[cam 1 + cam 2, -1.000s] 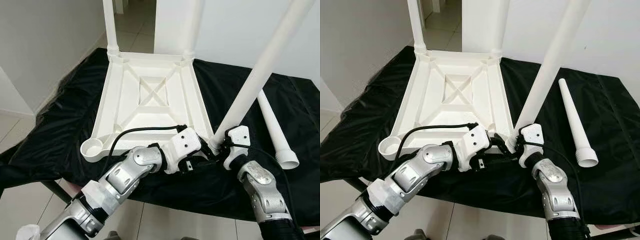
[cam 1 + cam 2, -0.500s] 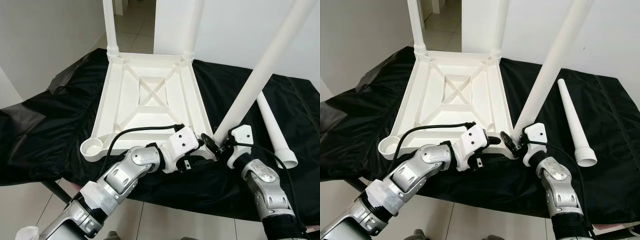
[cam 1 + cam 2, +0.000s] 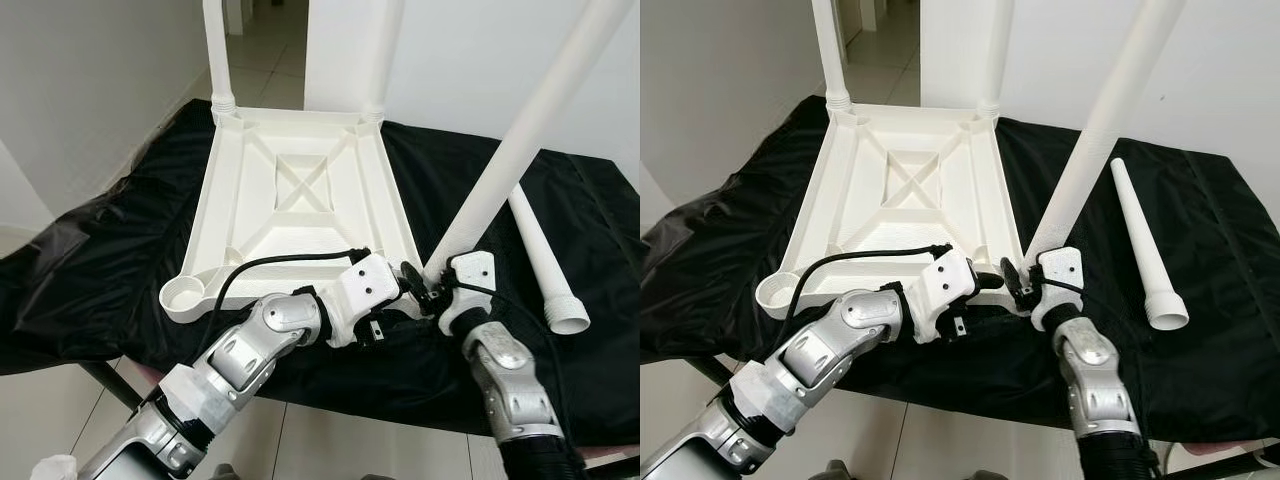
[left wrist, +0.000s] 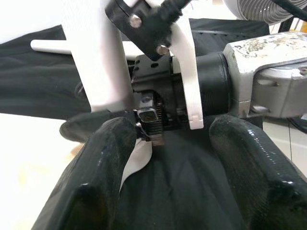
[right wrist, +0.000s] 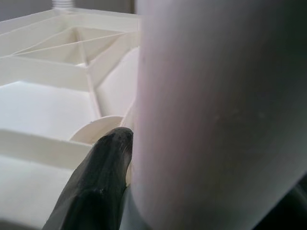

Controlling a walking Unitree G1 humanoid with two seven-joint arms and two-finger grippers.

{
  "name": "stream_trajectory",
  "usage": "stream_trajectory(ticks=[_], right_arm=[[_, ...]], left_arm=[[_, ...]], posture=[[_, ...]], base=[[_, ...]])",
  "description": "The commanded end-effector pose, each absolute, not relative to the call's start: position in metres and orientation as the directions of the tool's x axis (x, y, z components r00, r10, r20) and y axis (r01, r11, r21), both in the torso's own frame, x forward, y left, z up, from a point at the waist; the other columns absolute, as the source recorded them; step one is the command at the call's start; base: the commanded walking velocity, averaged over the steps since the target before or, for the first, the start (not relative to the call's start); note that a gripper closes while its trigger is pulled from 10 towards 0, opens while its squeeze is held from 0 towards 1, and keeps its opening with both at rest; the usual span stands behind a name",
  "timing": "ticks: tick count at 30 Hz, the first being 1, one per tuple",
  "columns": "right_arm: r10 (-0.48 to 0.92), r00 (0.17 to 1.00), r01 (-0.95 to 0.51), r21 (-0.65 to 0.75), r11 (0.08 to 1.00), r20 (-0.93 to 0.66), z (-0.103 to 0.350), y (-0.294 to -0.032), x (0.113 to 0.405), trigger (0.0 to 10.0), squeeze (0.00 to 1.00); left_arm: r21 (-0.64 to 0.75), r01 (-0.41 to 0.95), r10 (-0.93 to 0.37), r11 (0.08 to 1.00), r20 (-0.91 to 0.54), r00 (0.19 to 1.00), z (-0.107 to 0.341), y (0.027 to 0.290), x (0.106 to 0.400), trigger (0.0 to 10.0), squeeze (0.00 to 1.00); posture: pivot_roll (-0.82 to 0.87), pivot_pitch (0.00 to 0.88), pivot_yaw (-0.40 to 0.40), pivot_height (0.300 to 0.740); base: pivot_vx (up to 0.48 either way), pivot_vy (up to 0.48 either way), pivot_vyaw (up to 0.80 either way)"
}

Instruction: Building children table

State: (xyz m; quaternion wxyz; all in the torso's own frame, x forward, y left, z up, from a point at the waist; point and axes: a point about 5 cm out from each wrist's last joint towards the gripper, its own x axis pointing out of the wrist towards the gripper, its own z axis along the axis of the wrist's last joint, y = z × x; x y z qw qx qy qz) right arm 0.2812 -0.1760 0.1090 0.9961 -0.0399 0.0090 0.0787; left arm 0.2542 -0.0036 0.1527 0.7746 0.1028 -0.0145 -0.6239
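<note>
The white plastic table top [image 3: 300, 190] lies upside down on a black cloth [image 3: 120, 260]. Two white legs [image 3: 218, 50] [image 3: 385, 45] stand in its far corners. My right gripper [image 3: 433, 287] is shut on the base of a third leg [image 3: 510, 150], which leans up to the right at the near right corner. In the right wrist view that leg [image 5: 216, 110] sits against one black finger [image 5: 100, 177]. My left gripper [image 3: 405, 290] is open beside the same corner, its fingers [image 4: 96, 182] spread in front of the right gripper [image 4: 192, 81]. A fourth leg [image 3: 545, 265] lies loose on the cloth.
The near left corner socket [image 3: 183, 295] holds nothing. A black cable [image 3: 270, 262] loops over the table top's near edge. The cloth hangs over the work table's front edge; tiled floor [image 3: 40, 400] lies below. White walls stand behind and to the left.
My right gripper has shifted slightly left while the leg has stayed in place at the near right corner. The cloth at the left edge has billowed. My left gripper has barely moved.
</note>
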Motion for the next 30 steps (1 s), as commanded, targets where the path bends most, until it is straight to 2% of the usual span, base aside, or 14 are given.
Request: stream_trajectory(ticks=[1, 2, 4, 12, 21, 22, 25, 26, 30], right_arm=[[0.071, 0.992, -0.079, -0.069, 0.995, -0.106, 0.094, -0.182, 0.279, 10.0, 0.00], [-0.020, 0.994, 0.014, -0.057, 0.998, -0.108, 0.093, -0.178, 0.280, 10.0, 0.00], [-0.040, 0.994, 0.034, -0.058, 0.998, -0.106, 0.093, -0.177, 0.280, 10.0, 0.00], [-0.264, 0.958, 0.265, -0.003, 0.964, -0.112, 0.094, -0.163, 0.276, 10.0, 0.00], [-0.297, 0.949, 0.300, 0.019, 0.954, -0.104, 0.096, -0.153, 0.271, 10.0, 0.00], [-0.305, 0.947, 0.308, 0.019, 0.951, -0.098, 0.097, -0.157, 0.270, 10.0, 0.91], [-0.310, 0.946, 0.313, 0.019, 0.950, -0.094, 0.098, -0.159, 0.270, 10.0, 0.91], [-0.305, 0.949, 0.307, 0.022, 0.951, -0.080, 0.100, -0.160, 0.269, 10.0, 1.00], [-0.296, 0.955, 0.297, 0.048, 0.954, -0.030, 0.105, -0.161, 0.265, 10.0, 1.00]], left_arm=[[0.177, 0.976, -0.979, 0.128, -0.135, 0.153, 0.151, -0.003, 0.250, 10.0, 0.00], [0.175, 0.976, -0.979, 0.129, -0.135, 0.154, 0.151, -0.004, 0.250, 10.0, 0.00], [0.175, 0.976, -0.979, 0.129, -0.135, 0.154, 0.151, -0.004, 0.250, 10.0, 0.00], [0.175, 0.976, -0.979, 0.129, -0.135, 0.154, 0.152, -0.004, 0.251, 10.0, 0.00], [0.165, 0.979, -0.980, 0.122, -0.133, 0.145, 0.151, -0.006, 0.249, 10.0, 0.00], [0.168, 0.979, -0.981, 0.118, -0.133, 0.141, 0.151, -0.006, 0.249, 10.0, 0.00], [0.170, 0.979, -0.981, 0.115, -0.134, 0.139, 0.151, -0.007, 0.249, 10.0, 0.00], [0.174, 0.978, -0.981, 0.115, -0.133, 0.139, 0.152, -0.007, 0.250, 10.0, 0.00], [0.179, 0.976, -0.981, 0.123, -0.129, 0.147, 0.153, -0.006, 0.252, 10.0, 0.00]], posture=[[0.02, 0.000, -0.036, 0.740], [0.02, 0.000, -0.035, 0.740], [0.02, 0.000, -0.035, 0.740], [0.01, 0.000, -0.031, 0.740], [0.00, 0.001, -0.020, 0.740], [0.00, 0.000, -0.020, 0.740], [0.00, 0.000, -0.020, 0.740], [0.00, 0.000, -0.020, 0.740], [0.00, 0.000, -0.021, 0.740]], base=[[0.000, 0.000, 0.00], [0.000, 0.000, 0.00], [0.000, 0.000, 0.00], [0.000, 0.000, 0.00], [0.000, 0.000, 0.00], [0.000, 0.000, 0.00], [0.000, 0.000, 0.00], [0.000, 0.000, 0.00], [0.000, 0.000, 0.00]])
